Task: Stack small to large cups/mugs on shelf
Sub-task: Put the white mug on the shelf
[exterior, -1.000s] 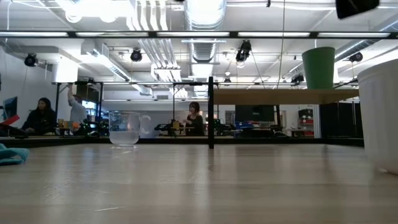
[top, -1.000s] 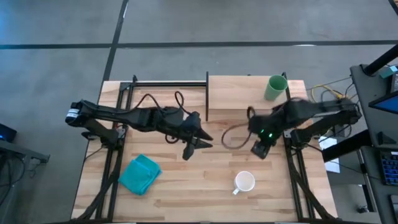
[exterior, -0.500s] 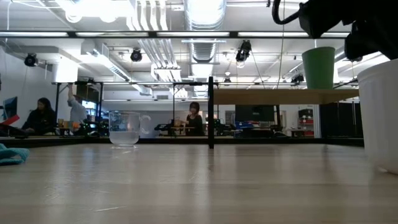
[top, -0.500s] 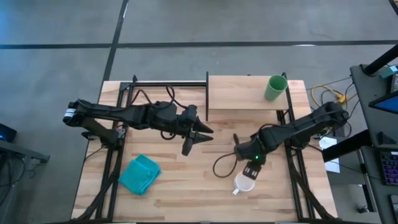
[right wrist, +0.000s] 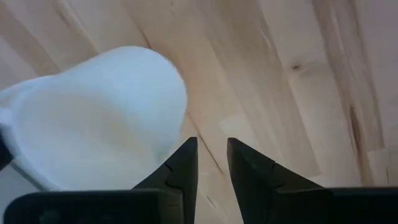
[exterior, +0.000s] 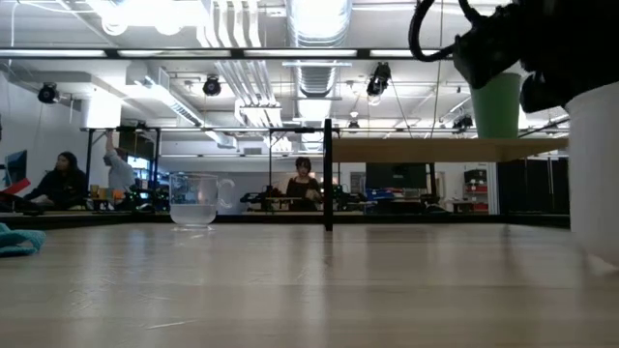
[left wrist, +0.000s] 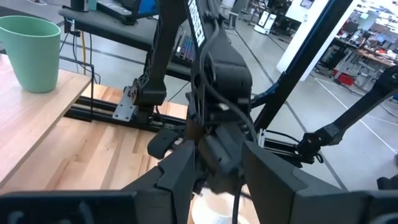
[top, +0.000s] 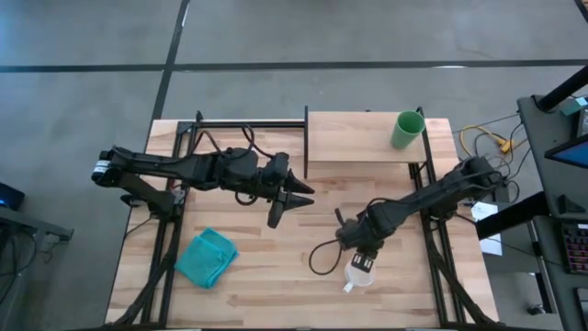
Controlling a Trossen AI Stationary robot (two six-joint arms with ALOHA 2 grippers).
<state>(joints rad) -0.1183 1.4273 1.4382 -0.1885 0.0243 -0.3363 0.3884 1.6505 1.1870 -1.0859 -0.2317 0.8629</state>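
Note:
The white mug stands upright on the tabletop near the front right. It also shows in the right wrist view and at the right edge of the low view. My right gripper hovers over the mug's far rim, pointing down, its fingers a narrow gap apart and empty. The green cup stands upright on the wooden shelf. The glass tumbler stands on the table and is hidden under my left arm in the high view. My left gripper is open and empty at mid-table.
A crumpled teal cloth lies at the front left. The shelf's black posts stand at the back of the table. My right arm's cable loops low beside the mug. People sit at desks in the room beyond the table.
My right gripper has gone from beside the shelf toward the table's near edge and down, and now hangs right over the white mug. The mug, the green cup and the tumbler have stayed where they were.

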